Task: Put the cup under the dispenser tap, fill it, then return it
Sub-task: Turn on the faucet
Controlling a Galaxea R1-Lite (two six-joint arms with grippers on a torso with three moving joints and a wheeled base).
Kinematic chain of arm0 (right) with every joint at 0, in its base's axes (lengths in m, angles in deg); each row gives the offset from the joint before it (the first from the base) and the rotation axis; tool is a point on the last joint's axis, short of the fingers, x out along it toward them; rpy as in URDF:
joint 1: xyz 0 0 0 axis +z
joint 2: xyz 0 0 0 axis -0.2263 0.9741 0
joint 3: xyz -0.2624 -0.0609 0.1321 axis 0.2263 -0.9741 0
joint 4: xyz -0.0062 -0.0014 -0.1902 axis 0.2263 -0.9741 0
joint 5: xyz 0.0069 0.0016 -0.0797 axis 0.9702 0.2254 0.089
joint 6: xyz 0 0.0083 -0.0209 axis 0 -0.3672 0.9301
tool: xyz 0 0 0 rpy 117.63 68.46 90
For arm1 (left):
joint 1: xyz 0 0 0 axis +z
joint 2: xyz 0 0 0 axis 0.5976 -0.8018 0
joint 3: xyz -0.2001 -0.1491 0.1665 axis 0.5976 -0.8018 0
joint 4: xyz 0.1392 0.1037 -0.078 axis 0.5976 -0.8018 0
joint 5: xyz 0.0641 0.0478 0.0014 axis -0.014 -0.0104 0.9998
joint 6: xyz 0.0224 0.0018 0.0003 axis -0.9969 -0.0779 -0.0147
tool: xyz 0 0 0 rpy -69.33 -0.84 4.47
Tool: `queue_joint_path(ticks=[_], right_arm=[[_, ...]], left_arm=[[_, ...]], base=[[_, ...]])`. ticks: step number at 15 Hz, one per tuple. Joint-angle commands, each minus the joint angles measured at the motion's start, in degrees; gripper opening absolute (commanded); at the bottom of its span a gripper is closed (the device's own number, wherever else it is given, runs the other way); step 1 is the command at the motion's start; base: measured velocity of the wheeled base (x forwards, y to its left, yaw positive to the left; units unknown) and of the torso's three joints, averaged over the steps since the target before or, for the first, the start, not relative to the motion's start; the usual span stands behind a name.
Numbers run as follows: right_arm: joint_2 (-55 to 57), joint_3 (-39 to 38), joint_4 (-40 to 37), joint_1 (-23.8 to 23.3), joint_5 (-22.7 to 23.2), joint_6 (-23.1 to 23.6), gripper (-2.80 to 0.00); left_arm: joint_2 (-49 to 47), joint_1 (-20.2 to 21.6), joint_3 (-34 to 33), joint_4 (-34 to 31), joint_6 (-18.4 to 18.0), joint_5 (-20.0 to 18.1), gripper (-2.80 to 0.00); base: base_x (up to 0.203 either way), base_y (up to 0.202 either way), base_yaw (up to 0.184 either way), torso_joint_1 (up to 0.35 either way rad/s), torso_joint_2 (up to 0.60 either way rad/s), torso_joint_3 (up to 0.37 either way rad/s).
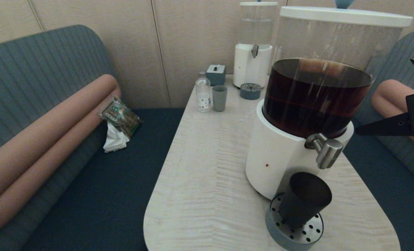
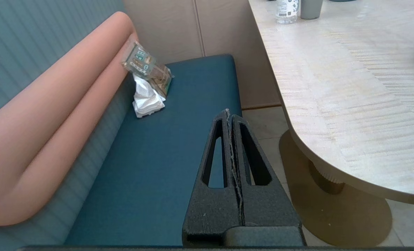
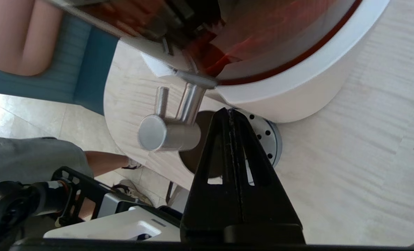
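The dark tapered cup (image 1: 304,198) stands upright on the round perforated drip tray (image 1: 290,234), directly below the brushed-steel dispenser tap (image 1: 326,150) of the large white-based dispenser (image 1: 280,157) of dark brown liquid. My right gripper (image 1: 358,130) hovers shut and empty to the right of the tap, a little above its level, touching nothing. In the right wrist view the right gripper (image 3: 228,112) points past the tap (image 3: 168,133) towards the cup (image 3: 192,158) and tray (image 3: 269,134). My left gripper (image 2: 228,113) is shut and parked over the blue bench seat.
At the table's far end stand a paler grey-green cup (image 1: 219,98), a clear bottle (image 1: 203,94), a grey box (image 1: 216,75) and the small clear-liquid dispenser (image 1: 253,62) with its own tray (image 1: 250,91). A snack packet and tissue (image 1: 118,120) lie on the left bench. A person's leg (image 3: 102,162) is near the table.
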Motion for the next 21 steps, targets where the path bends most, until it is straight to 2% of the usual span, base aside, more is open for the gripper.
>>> queue_joint_path(ticks=[1,13,21], right_arm=[[0.6,-1.0,0.4,0.0,0.1,0.0,-2.80],[0.6,-3.5,2.9,1.2,2.1,0.3,-2.80],[-0.1,-4.0,3.6,4.9,2.1,0.3,-2.80]], left_arm=[[-0.1,0.0,-2.3,0.1,-0.1,0.0,-2.80],[-0.1,0.0,-2.3,0.1,0.0,0.0,-2.80],[-0.1,0.0,-2.3,0.1,-0.1,0.0,-2.80]], base=[[0.000,0.000,0.000,0.000,0.00,0.000],[0.000,0.000,0.000,0.000,0.00,0.000],[0.000,0.000,0.000,0.000,0.00,0.000]])
